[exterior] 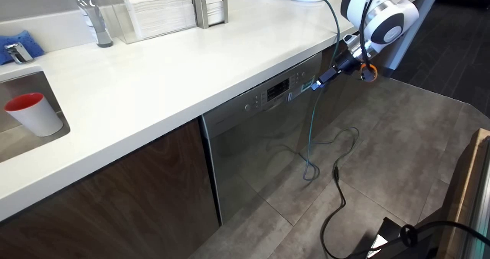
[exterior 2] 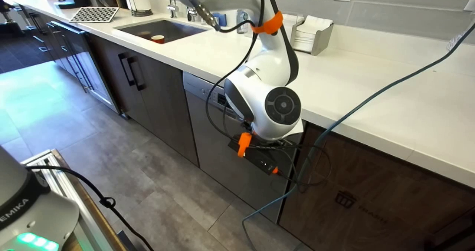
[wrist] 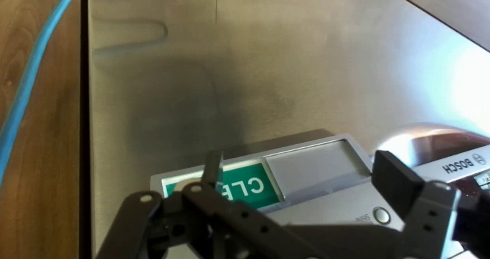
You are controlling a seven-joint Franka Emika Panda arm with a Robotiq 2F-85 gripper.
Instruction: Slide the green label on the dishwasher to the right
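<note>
Jaws spread wide, the gripper (wrist: 298, 157) is hanging at the dishwasher (wrist: 298, 79), one finger (wrist: 211, 171) partly hiding the green label (wrist: 250, 186) in the wrist view, the label sitting in the grey frame (wrist: 312, 167) toward the wood panel (wrist: 42, 175)

Both exterior views overlook the dishwasher (exterior: 250, 155), wrist view nearest.

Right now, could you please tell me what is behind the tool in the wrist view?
The dishwasher and its green label. "CL" and part of a third letter show, upside down; the tool covers the rest of the word, so I cannot read it.
</note>
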